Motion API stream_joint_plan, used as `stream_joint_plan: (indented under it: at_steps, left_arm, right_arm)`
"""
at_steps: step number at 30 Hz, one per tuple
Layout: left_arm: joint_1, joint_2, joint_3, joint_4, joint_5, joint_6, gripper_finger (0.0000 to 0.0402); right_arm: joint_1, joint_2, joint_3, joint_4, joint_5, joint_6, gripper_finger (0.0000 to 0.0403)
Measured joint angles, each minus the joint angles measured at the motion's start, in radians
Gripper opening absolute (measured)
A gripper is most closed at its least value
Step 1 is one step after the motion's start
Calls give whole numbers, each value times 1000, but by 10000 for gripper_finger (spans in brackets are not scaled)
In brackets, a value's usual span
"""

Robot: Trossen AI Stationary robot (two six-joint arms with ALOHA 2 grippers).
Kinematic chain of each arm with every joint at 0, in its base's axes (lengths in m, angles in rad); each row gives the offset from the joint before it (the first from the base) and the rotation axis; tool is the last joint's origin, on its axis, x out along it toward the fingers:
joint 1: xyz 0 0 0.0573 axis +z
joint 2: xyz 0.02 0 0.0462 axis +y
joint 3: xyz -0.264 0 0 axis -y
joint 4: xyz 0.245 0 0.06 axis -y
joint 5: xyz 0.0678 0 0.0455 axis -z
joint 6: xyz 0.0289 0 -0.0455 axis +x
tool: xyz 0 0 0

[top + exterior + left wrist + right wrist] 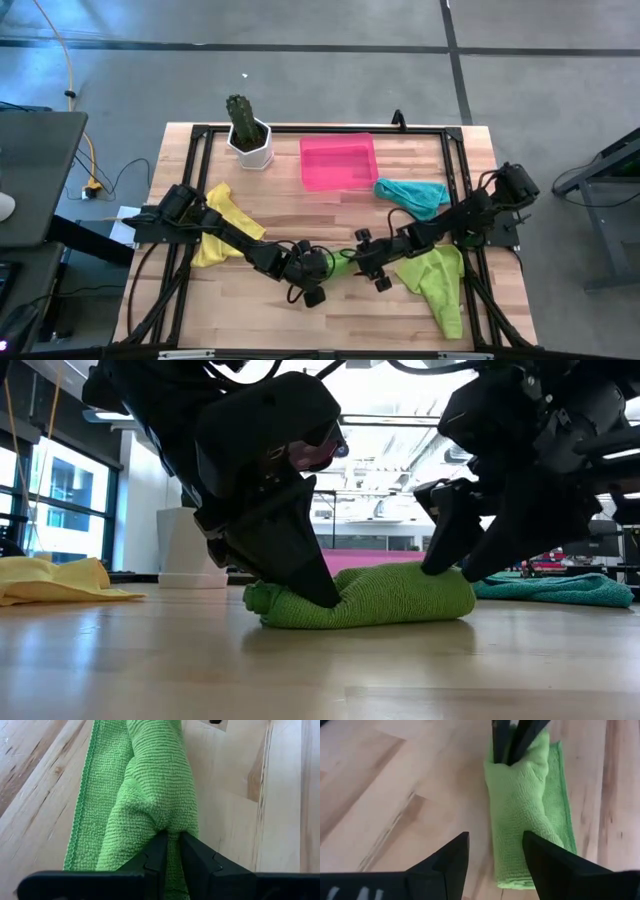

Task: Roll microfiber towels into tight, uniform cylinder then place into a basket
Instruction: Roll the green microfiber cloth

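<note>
High view: both arms meet at bench (pixel 250 310) centre-front over a green roll (pixel 343 262). Pink basket (pixel 338 162) sits at the back; teal towel (pixel 412 192) just beside it. Yellow towel (pixel 222 232) lies under the left arm, lime towel (pixel 438 282) front right.

Low view: the roll (pixel 385 598) lies on the bench, an arm pressing at each end.

Left wrist: left claw (pixel 170 851) pinched on the roll's (pixel 150 785) end.

Right wrist: right claw (pixel 495 857) apart, over the roll's (pixel 522 805) other end.
</note>
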Motion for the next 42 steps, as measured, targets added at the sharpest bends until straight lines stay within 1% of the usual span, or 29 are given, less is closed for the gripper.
stream_joint_plan:
  at_steps: [9,15,18,22,25,28,31,34,36,39,42]
  left_arm:
    - [1,0,0,18,-4,-8,47]
    - [1,-3,0,22,-4,-25,47]
    - [1,-3,0,22,-7,-25,47]
    - [1,-4,0,22,-8,-25,47]
    - [2,-18,-1,20,-6,-26,47]
    - [2,-41,-3,13,-3,-26,47]
    - [2,-61,-3,9,7,-26,47]
    - [2,-76,-3,1,39,-28,47]
    - [2,-81,-3,2,60,-26,47]
    - [0,-95,-3,0,81,-19,47]
    - [-3,-115,-2,8,74,80,47]
  right_arm:
    - [-19,4,0,-3,55,0,181]
    - [-27,81,4,20,65,1,181]
    - [-27,118,5,46,74,20,181]
    - [-27,126,5,39,76,65,180]
    - [-35,125,5,28,69,119,164]
    - [-50,125,5,17,26,167,131]
    - [-64,124,5,9,-4,219,87]
    - [-74,123,5,2,-37,245,40]
    - [-83,122,5,2,-87,246,15]
    - [-105,123,5,4,-214,277,13]
    - [-139,126,3,0,-347,344,13]
